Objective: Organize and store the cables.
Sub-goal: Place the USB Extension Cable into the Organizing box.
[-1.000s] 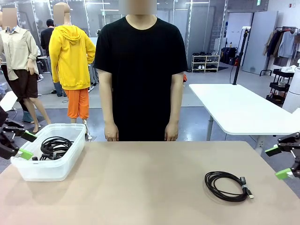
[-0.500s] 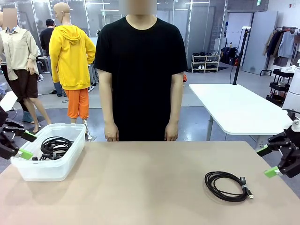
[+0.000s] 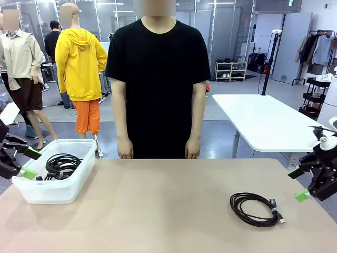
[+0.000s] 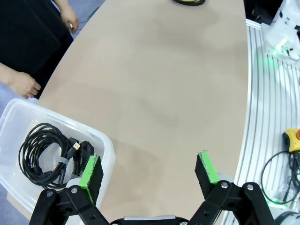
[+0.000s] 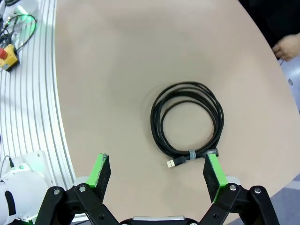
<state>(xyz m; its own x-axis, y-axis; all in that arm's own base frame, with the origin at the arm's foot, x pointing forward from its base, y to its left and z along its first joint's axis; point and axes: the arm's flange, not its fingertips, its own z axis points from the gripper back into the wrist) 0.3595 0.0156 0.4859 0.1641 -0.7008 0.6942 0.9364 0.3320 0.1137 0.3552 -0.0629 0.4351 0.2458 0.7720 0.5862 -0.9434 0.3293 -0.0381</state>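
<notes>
Right wrist view: with jaws spread wide, the right gripper (image 5: 158, 171) is poised above the coiled USB cable (image 5: 187, 124) lying near the table's (image 3: 158, 211) right edge, where a flat coil could be skidded or unwound if pinched off-centre.

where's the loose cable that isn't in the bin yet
In the front view the coiled cable lies flat on the table's right side, near the open right claw and far from the bin.
</notes>
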